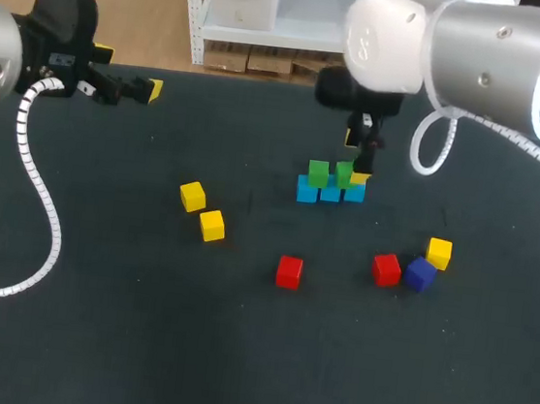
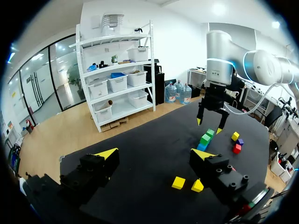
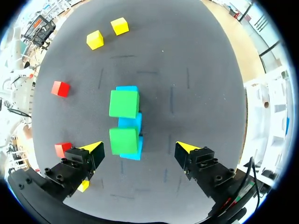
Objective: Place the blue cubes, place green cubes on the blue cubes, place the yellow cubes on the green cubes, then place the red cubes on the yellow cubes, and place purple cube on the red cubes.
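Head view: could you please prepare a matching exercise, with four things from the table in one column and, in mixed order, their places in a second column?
Things:
1. green cubes
2. purple cube
3. right gripper
4. left gripper

Places:
A. off to the side, away from all cubes, fingers open
B. next to a red cube
C. on top of the blue cubes
D. above the green cubes, fingers open

Pairs: 1-C, 2-B, 3-D, 4-A
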Robot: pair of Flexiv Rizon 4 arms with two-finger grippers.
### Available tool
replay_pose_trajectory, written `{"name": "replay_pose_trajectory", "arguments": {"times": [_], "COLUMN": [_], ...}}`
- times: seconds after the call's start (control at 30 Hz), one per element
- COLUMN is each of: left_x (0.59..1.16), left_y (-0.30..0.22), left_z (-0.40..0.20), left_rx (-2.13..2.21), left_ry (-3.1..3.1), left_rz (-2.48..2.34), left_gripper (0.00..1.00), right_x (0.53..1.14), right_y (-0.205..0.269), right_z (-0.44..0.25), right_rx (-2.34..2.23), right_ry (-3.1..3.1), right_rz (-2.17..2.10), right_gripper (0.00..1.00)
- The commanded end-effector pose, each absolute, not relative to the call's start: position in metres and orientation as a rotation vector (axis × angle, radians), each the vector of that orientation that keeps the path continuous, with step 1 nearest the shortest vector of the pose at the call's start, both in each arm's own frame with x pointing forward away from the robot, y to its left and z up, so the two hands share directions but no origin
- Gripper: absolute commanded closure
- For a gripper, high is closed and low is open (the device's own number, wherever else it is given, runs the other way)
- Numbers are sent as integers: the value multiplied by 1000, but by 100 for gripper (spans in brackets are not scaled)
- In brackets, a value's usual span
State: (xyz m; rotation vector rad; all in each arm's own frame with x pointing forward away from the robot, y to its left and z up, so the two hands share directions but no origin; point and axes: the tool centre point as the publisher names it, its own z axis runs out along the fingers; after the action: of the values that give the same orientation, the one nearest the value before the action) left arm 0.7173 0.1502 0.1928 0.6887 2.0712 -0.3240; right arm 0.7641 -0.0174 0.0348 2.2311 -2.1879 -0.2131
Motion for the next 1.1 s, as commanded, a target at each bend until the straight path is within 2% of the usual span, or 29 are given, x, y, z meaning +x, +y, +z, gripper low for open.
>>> {"name": "replay_pose_trajectory", "arguments": {"times": [0.03,0.3,0.87,1.1], "left_x": [718,718,718,718], "left_y": [153,153,153,153], "left_z": [191,191,191,191], "left_rx": [695,695,695,695], "left_ry": [2061,2061,2061,2061], "left_rz": [-339,-339,-339,-339], "left_gripper": [0,0,0,0], "right_x": [758,749,689,678], "right_y": [-35,-61,-118,-123], "right_z": [48,67,78,71], "right_rx": [2227,2151,2017,2028], "right_ry": [-2228,-2342,-2558,-2545], "right_rz": [-226,-206,-87,-92], "right_gripper": [0,0,0,0]}}
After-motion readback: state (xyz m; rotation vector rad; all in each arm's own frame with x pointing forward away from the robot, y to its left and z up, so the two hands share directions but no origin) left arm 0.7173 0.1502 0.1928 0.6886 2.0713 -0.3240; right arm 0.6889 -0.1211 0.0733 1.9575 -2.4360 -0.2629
